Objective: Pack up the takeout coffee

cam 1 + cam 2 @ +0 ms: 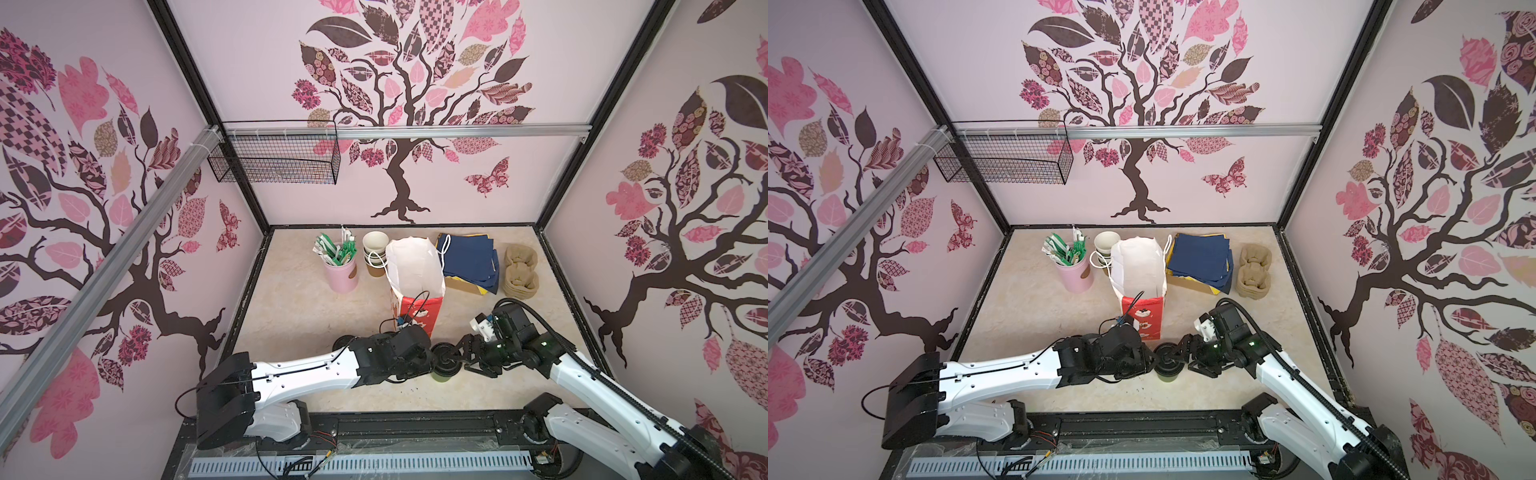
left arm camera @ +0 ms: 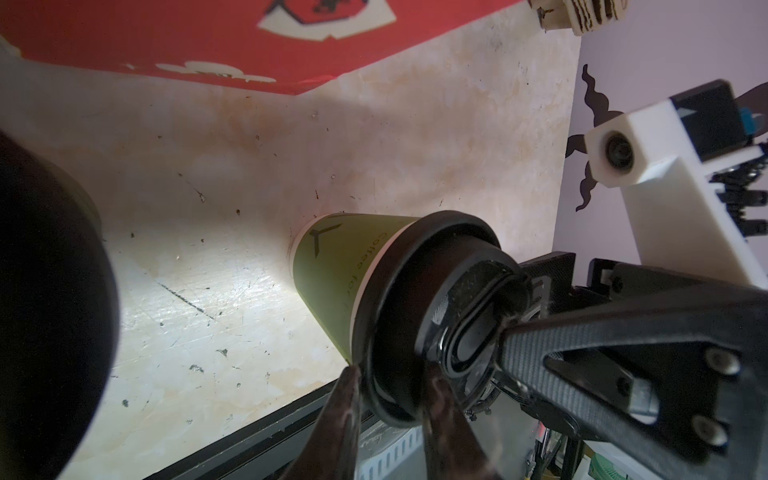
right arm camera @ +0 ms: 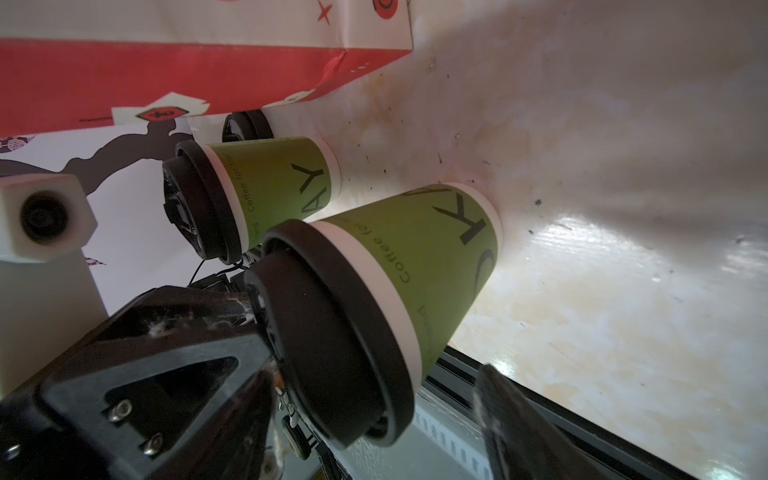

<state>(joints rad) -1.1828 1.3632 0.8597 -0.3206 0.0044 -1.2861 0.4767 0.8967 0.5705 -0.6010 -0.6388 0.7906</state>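
Near the table's front edge stands a takeout coffee, a green cup under a black lid. My left gripper has come in from the left. Its fingers press on the lid's rim, one under it against the cup wall and one over the top. My right gripper is open from the right, its fingers spread over the lid. A second takeout coffee stands nearer the red and white paper bag. My left arm hides it in both top views.
A stack of black lids sits at the bag's foot. Along the back are a pink cup of straws, stacked paper cups, navy paper bags and brown pulp carriers. A wire basket hangs on the wall.
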